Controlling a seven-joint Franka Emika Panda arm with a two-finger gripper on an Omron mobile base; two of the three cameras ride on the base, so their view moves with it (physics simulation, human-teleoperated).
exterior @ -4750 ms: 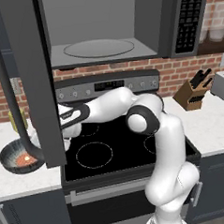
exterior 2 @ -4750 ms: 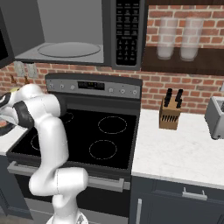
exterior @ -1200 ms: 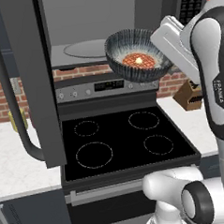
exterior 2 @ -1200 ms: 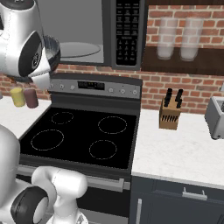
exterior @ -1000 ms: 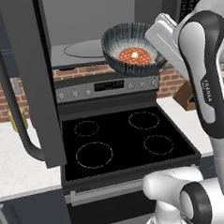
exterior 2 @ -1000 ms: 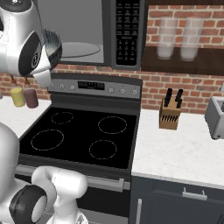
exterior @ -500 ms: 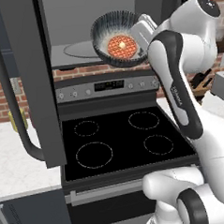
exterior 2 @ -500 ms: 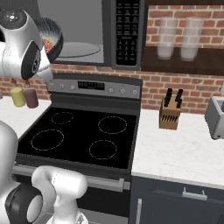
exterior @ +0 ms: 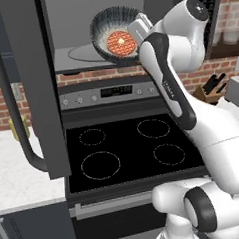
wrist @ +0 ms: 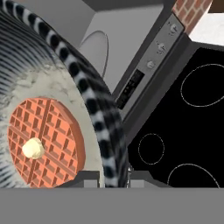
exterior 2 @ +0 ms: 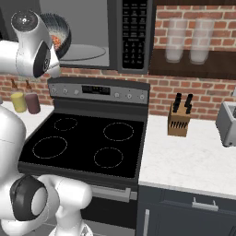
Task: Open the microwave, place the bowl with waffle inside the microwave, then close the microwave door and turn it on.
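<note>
The microwave (exterior: pixel 85 13) stands open above the stove, its glass turntable (exterior: pixel 82 53) bare. The microwave door (exterior: pixel 29 87) is swung out to the left, bar handle (exterior: pixel 16 123) facing me. My gripper (exterior: pixel 137 27) is shut on the right rim of the streaked bowl (exterior: pixel 105 24), which hangs tilted at the mouth of the cavity. The waffle (exterior: pixel 120 41) lies inside it. In the hand view the bowl's rim (wrist: pixel 87 100) runs between my fingertips (wrist: pixel 85 179), with the waffle (wrist: pixel 46 142) and its yellow dab on the left. From the right, the bowl (exterior 2: pixel 63 34) peeks out behind my arm at the left of the cavity.
The black stove (exterior: pixel 128 151) with its control panel (exterior: pixel 110 92) lies below. A knife block (exterior 2: pixel 177 120) and a toaster (exterior 2: pixel 228 122) stand on the right counter. Two bottles (exterior 2: pixel 25 101) sit at the left. Jars (exterior 2: pixel 186 41) stand on a shelf.
My arm has carried the bowl up and to the left, from in front of the microwave's right side to the cavity mouth. The bowl has tilted more.
</note>
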